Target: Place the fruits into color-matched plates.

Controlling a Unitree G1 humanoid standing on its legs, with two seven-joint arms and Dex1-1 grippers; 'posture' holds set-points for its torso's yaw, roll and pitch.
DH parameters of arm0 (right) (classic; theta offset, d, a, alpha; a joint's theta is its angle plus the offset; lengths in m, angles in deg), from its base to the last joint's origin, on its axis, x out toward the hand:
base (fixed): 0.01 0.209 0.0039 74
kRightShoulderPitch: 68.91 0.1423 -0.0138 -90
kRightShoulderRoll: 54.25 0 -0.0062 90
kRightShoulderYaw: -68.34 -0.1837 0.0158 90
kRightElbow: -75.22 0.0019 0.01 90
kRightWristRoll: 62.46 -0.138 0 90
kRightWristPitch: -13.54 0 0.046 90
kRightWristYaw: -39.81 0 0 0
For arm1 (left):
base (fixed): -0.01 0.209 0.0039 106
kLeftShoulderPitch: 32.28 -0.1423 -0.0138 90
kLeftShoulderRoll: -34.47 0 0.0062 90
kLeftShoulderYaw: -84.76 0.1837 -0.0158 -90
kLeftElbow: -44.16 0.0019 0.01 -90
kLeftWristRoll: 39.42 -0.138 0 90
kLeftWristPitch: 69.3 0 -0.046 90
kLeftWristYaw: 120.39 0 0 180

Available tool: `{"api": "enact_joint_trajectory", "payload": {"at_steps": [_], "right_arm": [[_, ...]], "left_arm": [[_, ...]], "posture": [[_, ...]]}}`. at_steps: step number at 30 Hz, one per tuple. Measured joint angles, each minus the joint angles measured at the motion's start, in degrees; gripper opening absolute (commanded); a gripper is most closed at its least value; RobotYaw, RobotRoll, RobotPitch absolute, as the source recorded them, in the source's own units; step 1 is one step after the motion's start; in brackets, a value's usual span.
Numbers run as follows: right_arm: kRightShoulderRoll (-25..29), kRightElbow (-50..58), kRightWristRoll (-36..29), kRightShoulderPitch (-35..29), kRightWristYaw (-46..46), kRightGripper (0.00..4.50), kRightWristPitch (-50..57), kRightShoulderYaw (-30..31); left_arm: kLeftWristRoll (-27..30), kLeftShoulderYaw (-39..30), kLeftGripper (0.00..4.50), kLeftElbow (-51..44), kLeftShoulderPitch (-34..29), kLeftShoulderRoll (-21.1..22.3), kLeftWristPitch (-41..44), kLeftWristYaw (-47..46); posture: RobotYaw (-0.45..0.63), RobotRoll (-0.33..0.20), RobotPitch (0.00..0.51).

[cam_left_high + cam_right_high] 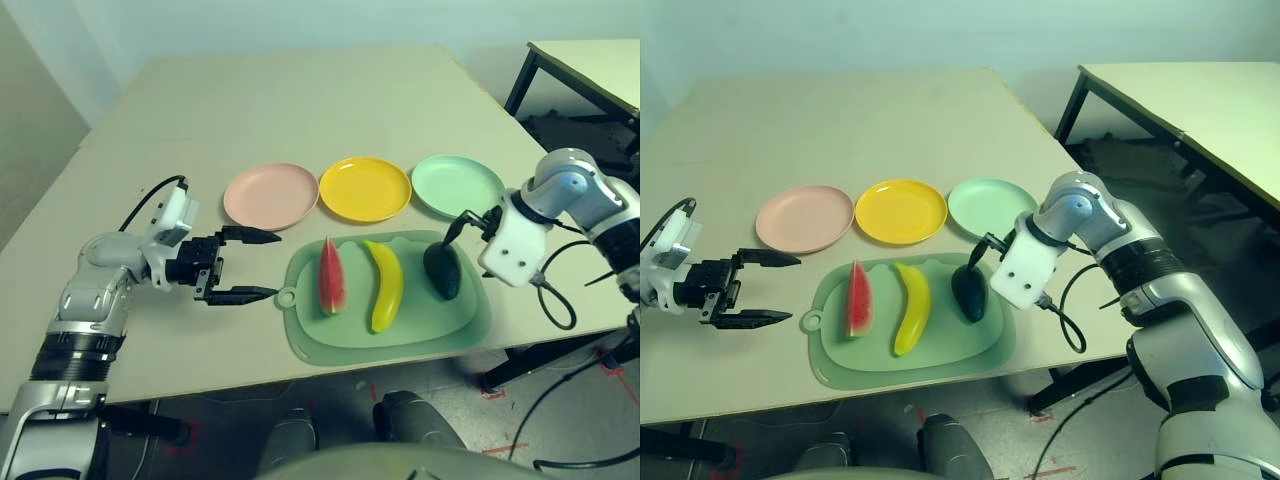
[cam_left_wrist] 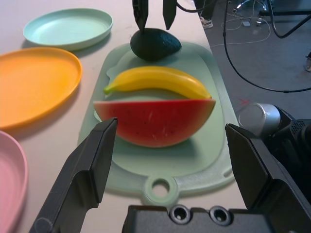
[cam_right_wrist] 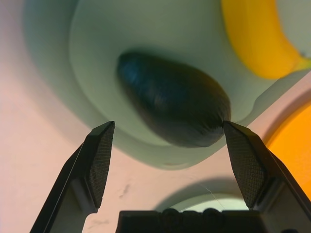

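A red watermelon wedge [image 1: 331,277], a yellow banana [image 1: 386,285] and a dark green avocado [image 1: 443,270] lie side by side on a pale green cutting board [image 1: 400,335]. Behind the board stand a pink plate [image 1: 270,195], a yellow plate [image 1: 365,188] and a mint green plate [image 1: 457,185], all bare. My left gripper [image 1: 277,265] hangs open just left of the board's handle, pointing at the watermelon [image 2: 155,121]. Open too, my right gripper [image 1: 450,240] hovers over the avocado [image 3: 175,104], one finger on each side of it and not closed on it.
The board lies close to the table's front edge, with its handle hole [image 1: 287,297] facing left. A second table [image 1: 590,70] stands at the back right. A black cable loops from my right wrist over the table top near its front edge.
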Motion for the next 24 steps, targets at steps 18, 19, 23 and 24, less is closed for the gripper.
{"api": "enact_joint_trajectory", "payload": {"at_steps": [18, 19, 23, 24], "right_arm": [[-2.6, -3.7, 2.0, 0.4, 0.0, 4.46, -2.7, 0.5], [-2.6, -3.4, 2.0, 0.4, 0.0, 4.46, -2.4, 0.6], [-2.4, -1.6, 1.2, 0.3, 0.0, 4.46, -1.4, 1.8], [-2.2, -1.3, 1.0, 0.3, 0.0, 4.46, -1.2, 2.1]], "left_arm": [[0.0, -1.6, 4.49, 0.1, -2.4, 0.6, -2.1, -0.1], [-0.1, -1.7, 4.49, 0.1, -2.4, 0.6, -2.1, -0.1], [-0.2, -1.7, 4.49, 0.2, -2.4, 0.6, -2.2, -0.1], [-0.2, -1.7, 4.49, 0.2, -2.4, 0.6, -2.2, -0.1]], "posture": [[-0.09, 0.000, 0.028], [-0.09, 0.000, 0.028], [-0.09, 0.000, 0.029], [-0.09, 0.000, 0.028]]}}
